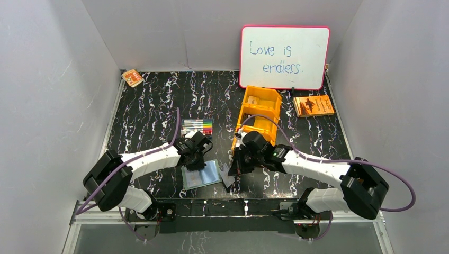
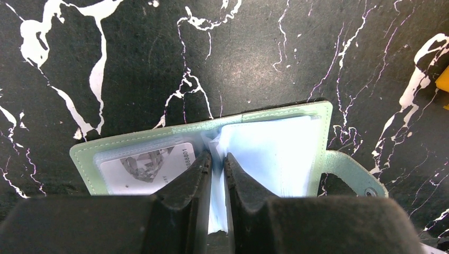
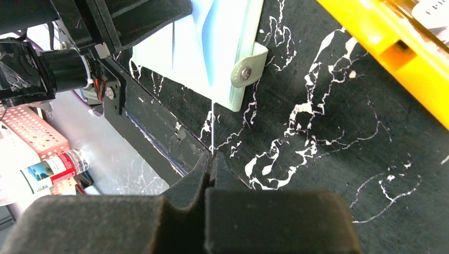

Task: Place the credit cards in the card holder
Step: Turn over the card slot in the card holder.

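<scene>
The card holder (image 1: 201,174) lies open on the black marbled table, near the front edge. In the left wrist view its grey-green cover (image 2: 275,114) frames pale blue pockets. One whitish credit card (image 2: 143,169) sits in the left pocket. My left gripper (image 2: 217,159) is closed on a pale blue pocket leaf (image 2: 218,211) at the fold. My right gripper (image 3: 212,156) is shut on another credit card (image 3: 212,127). That card shows edge-on as a thin white line, just right of the card holder (image 3: 212,42). From above, this grey card (image 1: 227,179) hangs below the right gripper (image 1: 235,168).
An orange three-compartment bin (image 1: 259,114) stands just behind the right arm. A pack of markers (image 1: 197,127) lies behind the left gripper. A whiteboard (image 1: 284,57), an orange booklet (image 1: 313,106) and a small orange-and-white packet (image 1: 132,78) sit at the back. The table's front edge (image 3: 148,132) is close.
</scene>
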Available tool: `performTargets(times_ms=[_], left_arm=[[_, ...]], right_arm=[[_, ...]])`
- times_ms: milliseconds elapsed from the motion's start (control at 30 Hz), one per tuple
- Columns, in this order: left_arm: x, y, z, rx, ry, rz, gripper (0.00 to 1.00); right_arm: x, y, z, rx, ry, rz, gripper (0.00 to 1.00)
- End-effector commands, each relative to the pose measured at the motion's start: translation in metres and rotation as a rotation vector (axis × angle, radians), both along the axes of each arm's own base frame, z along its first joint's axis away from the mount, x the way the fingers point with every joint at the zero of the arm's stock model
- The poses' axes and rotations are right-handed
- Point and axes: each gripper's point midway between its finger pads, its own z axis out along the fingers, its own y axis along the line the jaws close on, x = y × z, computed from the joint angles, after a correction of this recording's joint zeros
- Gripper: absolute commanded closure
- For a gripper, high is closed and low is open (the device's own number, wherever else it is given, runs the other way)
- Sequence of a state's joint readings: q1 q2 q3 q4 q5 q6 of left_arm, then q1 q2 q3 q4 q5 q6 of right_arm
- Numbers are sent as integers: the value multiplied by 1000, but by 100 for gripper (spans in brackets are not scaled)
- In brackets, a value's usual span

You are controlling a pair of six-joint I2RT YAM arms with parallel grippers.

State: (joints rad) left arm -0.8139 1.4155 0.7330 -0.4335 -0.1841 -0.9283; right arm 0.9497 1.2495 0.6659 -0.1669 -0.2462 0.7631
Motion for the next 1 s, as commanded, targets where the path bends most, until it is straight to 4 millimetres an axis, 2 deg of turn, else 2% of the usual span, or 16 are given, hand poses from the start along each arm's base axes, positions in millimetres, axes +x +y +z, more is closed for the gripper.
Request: performTargets(times_ms=[0,267,567,967], left_arm=[[-20,23,-11,76,55,2,89],[-19,22,-11,66,51,5,93],[-18,20,-8,59,46,5,95],[-17,18,-6,49,40,6,96]], right_arm=[[9,26,25,101,-43,38,100],[8,34,14,94,-13,69,100],[13,37,21,115,-48,70,100],[6,43,7,85,4,119,100]])
